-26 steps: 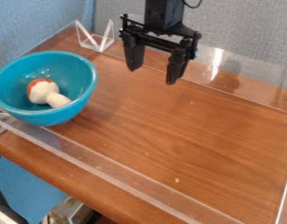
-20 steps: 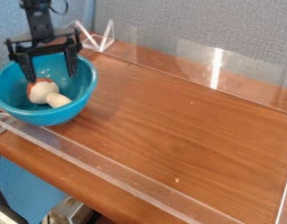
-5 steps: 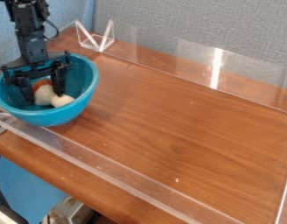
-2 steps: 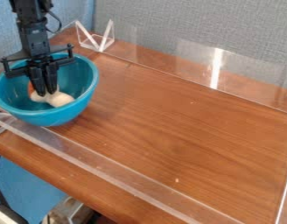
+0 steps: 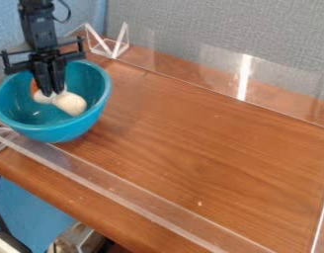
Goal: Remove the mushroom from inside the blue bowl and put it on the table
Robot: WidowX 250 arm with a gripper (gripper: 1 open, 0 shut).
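The blue bowl (image 5: 46, 111) sits at the left end of the table (image 5: 204, 148). My gripper (image 5: 48, 89) points straight down over the bowl, its fingers shut on the mushroom (image 5: 64, 101). The mushroom hangs inside the bowl, below the rim, its cream stem sticking out to the right of the fingers and its reddish cap mostly hidden between them. It is clear of the bowl's floor.
Low clear acrylic walls (image 5: 244, 69) run along the table's edges. A small white wire stand (image 5: 110, 42) sits at the back left corner, just behind the bowl. Brown wood surface stretches to the right of the bowl.
The fingers have closed on the mushroom inside the bowl and the gripper has risen, lifting the mushroom off the bowl's floor, still below the rim.
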